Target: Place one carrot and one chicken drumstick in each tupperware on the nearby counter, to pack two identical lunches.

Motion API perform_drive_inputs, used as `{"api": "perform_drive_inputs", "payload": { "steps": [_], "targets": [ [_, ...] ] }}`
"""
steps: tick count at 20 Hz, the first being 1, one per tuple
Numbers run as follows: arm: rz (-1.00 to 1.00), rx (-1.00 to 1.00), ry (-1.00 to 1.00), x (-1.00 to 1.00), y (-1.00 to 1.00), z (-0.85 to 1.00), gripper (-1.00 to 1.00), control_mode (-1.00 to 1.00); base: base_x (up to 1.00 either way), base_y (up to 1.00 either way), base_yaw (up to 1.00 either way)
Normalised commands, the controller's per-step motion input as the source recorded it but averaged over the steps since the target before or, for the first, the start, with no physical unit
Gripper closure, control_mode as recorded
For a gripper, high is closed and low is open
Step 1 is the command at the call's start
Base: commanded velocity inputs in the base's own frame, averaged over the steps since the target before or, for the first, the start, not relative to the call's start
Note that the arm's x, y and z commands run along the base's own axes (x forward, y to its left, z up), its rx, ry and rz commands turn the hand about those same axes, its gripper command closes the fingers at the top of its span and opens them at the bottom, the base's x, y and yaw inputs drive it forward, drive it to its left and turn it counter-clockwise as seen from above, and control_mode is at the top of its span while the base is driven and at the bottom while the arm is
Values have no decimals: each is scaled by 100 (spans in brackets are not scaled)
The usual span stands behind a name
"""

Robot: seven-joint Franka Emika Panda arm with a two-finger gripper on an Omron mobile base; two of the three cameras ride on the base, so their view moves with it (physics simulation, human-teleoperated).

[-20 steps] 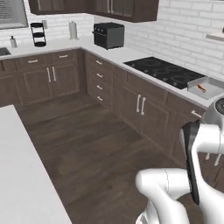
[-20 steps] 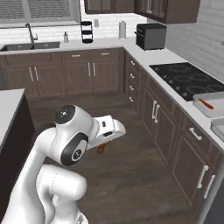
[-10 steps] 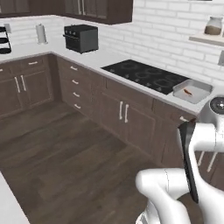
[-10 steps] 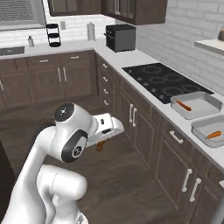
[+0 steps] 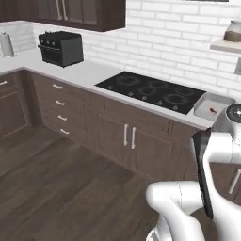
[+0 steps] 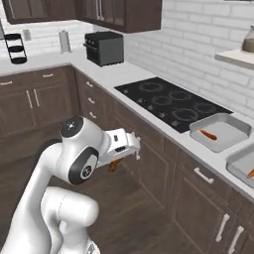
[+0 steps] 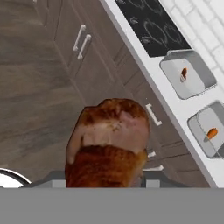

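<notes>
Two tupperware (image 7: 188, 72) (image 7: 210, 131), one with a drumstick, the other with a carrot (image 7: 212, 133); gripper (image 6: 116, 163) clamps one chicken drumstick (image 7: 109, 148).

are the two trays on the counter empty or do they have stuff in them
Neither is empty. The near tray by the stovetop holds a drumstick; the far tray holds a carrot. No drumstick in the far one.

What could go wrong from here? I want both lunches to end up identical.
1. The pincer carries a drumstick over the floor, away from the counter; if the grip slips, it lands on the floor.
2. Both trays hold one small orange-red piece: the nearer tray beside the stovetop, and the farther tray. Dropping the drumstick on a rim could tip it out.
</notes>
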Motion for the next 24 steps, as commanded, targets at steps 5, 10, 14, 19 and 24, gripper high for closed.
{"api": "perform_drive_inputs", "payload": {
  "steps": [5,10,14,19,24],
  "targets": [
    [0,0,0,0,0,0,100,100,100,7,-46],
    [0,0,0,0,0,0,100,100,67,-10,-60],
    [0,0,0,0,0,0,100,100,40,-27,-68],
    [0,0,0,0,0,0,100,100,85,3,-50],
    [0,0,0,0,0,0,100,100,98,74,-20]
  ]
}}
